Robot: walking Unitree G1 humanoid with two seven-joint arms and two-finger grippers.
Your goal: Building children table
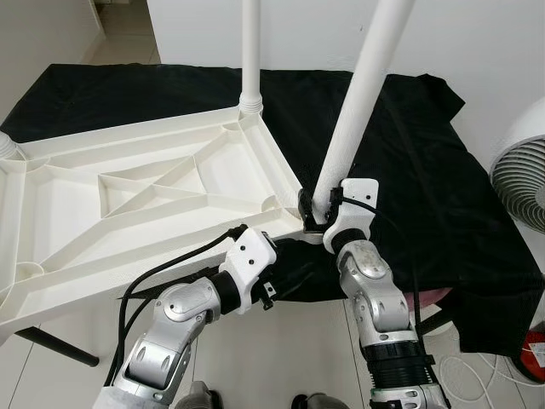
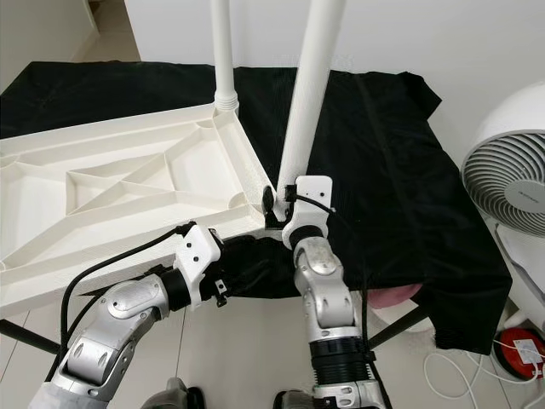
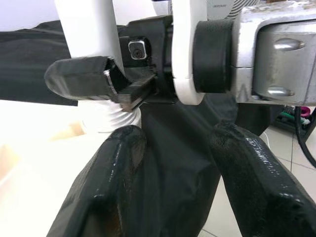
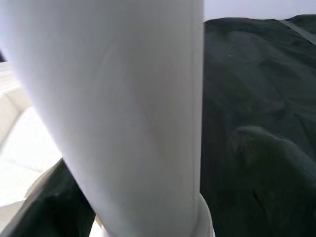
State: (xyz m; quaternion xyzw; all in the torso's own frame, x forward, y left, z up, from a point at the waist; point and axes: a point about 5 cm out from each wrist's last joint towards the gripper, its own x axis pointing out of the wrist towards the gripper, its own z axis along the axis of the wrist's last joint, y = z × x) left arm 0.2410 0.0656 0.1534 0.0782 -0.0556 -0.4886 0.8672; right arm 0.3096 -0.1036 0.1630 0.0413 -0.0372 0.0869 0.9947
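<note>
Upturned white tabletop on a black cloth, pale tile floor nearest, white wall behind, fan at the right.

Nearest, the left gripper sits under the tabletop's near corner, fingers spread apart with only cloth between them. Just beyond, the right gripper is open around the base of a tilted white leg at that corner. Farther back, a second leg stands upright in the far corner.

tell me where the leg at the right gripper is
The tilted white leg stands at the near right corner of the upturned tabletop, with the right gripper at its base.
</note>
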